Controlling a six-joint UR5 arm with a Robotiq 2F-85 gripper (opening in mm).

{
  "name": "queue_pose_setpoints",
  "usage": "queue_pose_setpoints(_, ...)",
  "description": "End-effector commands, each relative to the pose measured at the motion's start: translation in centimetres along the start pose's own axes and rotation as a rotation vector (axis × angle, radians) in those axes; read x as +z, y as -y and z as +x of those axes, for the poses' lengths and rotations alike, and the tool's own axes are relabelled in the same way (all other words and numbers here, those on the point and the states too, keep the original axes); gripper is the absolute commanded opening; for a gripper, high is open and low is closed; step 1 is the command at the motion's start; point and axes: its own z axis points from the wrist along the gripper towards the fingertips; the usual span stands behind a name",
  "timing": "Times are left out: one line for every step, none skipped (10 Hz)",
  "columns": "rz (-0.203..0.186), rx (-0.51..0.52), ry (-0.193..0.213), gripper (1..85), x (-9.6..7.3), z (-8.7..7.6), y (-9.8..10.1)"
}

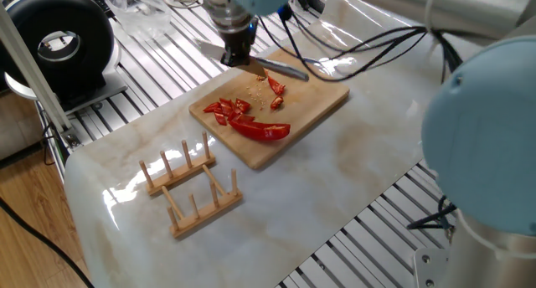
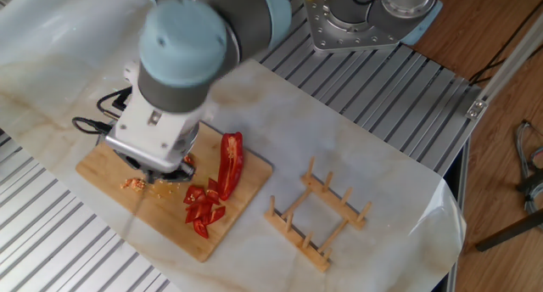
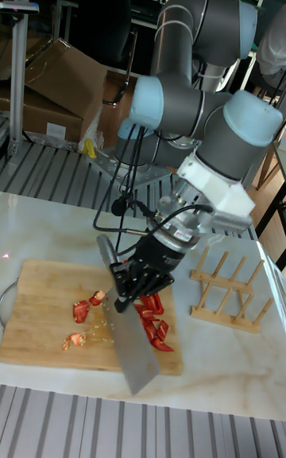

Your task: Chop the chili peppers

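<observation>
The chili peppers lie on a wooden cutting board [image 1: 314, 100]. One long glossy red half [image 1: 264, 131] [image 2: 229, 160] rests beside a cluster of cut red pieces [image 1: 230, 110] [image 2: 204, 209] [image 3: 155, 323]. A few more bits [image 1: 275, 87] [image 2: 133, 184] [image 3: 79, 311] sit farther along the board. My gripper [image 1: 237, 52] [image 3: 137, 281] is shut on a knife, whose broad grey blade [image 1: 285, 70] [image 3: 127, 339] hangs above the board, clear of the peppers. In the other fixed view the wrist hides the fingers.
A wooden peg rack [image 1: 193, 187] [image 2: 318, 220] [image 3: 230, 287] stands on the marble tabletop beside the board. A black round device [image 1: 59, 41] sits off the table's far left. Black cables [image 1: 360, 58] trail across the board's far end.
</observation>
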Motion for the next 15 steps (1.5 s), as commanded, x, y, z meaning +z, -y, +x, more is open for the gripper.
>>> queue_pose_setpoints(-0.031,-0.33,0.047,1.3,-3.0,0.3,-0.1)
queue_pose_setpoints(-0.034,-0.377,0.047,1.3,-3.3,1.2,0.3)
queue_pose_setpoints(-0.043,-0.441,0.056,1.3,-3.5,1.8,0.8)
queue_pose_setpoints(-0.091,-0.484,0.096,1.3,-3.6,2.1,0.4)
queue_pose_setpoints(-0.113,-0.503,0.096,1.3,-3.1,3.1,0.8)
queue_pose_setpoints(-0.161,-0.543,0.103,1.3,-2.4,4.3,0.6)
queue_pose_setpoints(-0.196,-0.585,0.101,1.3,-1.4,5.3,0.8)
queue_pose_setpoints(-0.235,-0.623,0.09,1.3,-0.5,6.4,1.1)
queue_pose_setpoints(-0.21,-0.663,0.115,1.3,0.1,6.0,1.8)
queue_pose_setpoints(-0.213,-0.681,0.126,1.3,0.8,6.2,1.7)
queue_pose_setpoints(-0.23,-0.693,0.145,1.3,1.4,6.3,1.4)
queue_pose_setpoints(-0.212,-0.702,0.154,1.3,2.2,6.6,1.9)
queue_pose_setpoints(-0.168,-0.707,0.168,1.3,2.6,6.1,2.8)
queue_pose_setpoints(-0.121,-0.72,0.177,1.3,2.8,5.5,3.8)
queue_pose_setpoints(-0.111,-0.724,0.182,1.3,2.8,5.3,4.0)
